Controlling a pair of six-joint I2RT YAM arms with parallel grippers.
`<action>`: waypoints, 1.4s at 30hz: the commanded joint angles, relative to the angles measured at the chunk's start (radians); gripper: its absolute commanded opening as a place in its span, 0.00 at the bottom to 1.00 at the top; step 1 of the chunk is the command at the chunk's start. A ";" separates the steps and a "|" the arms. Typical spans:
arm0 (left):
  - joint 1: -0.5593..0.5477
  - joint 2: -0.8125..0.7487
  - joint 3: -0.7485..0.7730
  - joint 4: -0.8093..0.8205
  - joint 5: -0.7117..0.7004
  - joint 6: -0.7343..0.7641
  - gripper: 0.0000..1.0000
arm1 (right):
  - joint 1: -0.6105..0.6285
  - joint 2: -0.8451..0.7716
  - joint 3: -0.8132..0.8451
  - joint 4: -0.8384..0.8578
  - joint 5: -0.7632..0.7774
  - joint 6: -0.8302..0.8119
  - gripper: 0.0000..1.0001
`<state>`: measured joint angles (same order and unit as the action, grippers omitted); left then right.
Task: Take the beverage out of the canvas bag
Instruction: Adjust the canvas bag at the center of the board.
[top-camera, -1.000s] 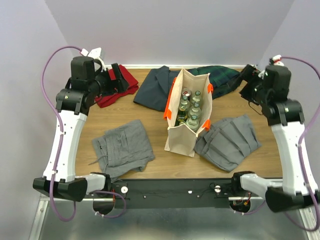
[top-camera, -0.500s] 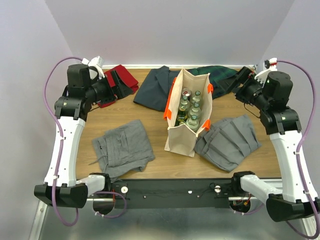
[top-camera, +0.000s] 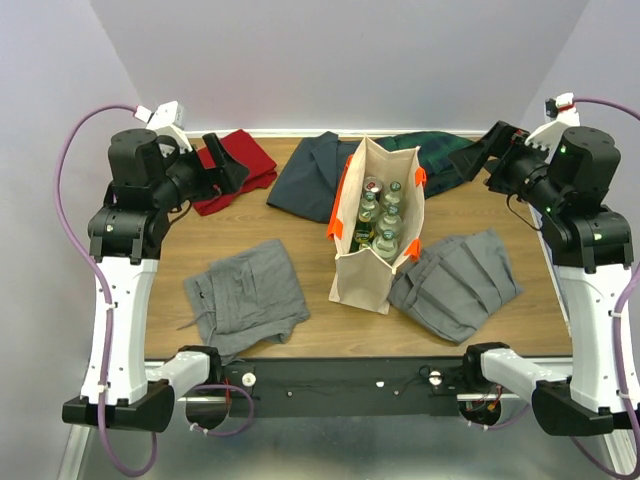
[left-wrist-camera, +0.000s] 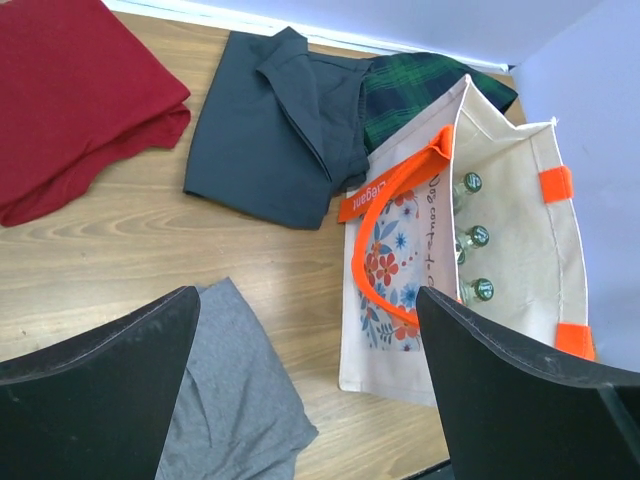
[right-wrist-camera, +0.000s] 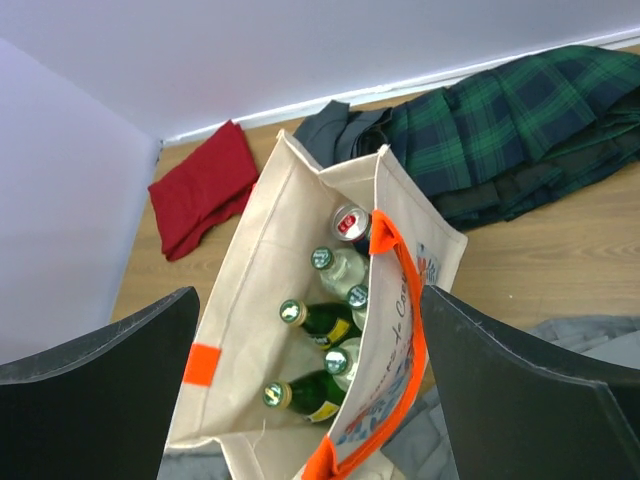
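The beige canvas bag (top-camera: 362, 282) with orange handles stands upright and open mid-table. Inside it are several beverages (top-camera: 380, 215): green-capped bottles (right-wrist-camera: 322, 320) and a red-topped can (right-wrist-camera: 351, 224). The left wrist view shows the bag's floral side (left-wrist-camera: 395, 260) and three bottle caps (left-wrist-camera: 470, 183). My left gripper (top-camera: 225, 165) hangs open in the air over the red cloth, well left of the bag; nothing lies between its fingers (left-wrist-camera: 305, 295). My right gripper (top-camera: 489, 150) hangs open to the bag's upper right, looking down into it, holding nothing (right-wrist-camera: 308, 290).
Folded clothes ring the bag: a red cloth (top-camera: 245, 160) far left, a dark garment (top-camera: 310, 172) behind, green plaid (top-camera: 445, 152) back right, and grey clothes at front left (top-camera: 245, 290) and at the bag's right side (top-camera: 455, 282). Walls stand close on the far and both side edges.
Both arms have risen a little. Both grippers stay open. The bag has not moved.
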<state>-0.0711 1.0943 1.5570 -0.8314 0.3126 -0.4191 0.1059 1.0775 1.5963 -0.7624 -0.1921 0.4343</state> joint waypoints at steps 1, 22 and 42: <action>-0.027 0.015 0.008 0.017 0.022 -0.004 0.99 | 0.003 -0.008 0.050 -0.118 -0.073 -0.075 1.00; -0.466 0.217 -0.018 0.021 -0.411 0.098 0.99 | 0.049 -0.007 -0.245 -0.199 -0.087 -0.089 1.00; -0.585 0.351 0.069 0.080 -0.242 0.121 0.99 | 0.061 -0.021 -0.413 -0.198 -0.287 -0.121 1.00</action>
<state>-0.6029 1.4288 1.5707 -0.7647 0.0227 -0.3218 0.1589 1.0771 1.2427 -0.9375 -0.4557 0.3389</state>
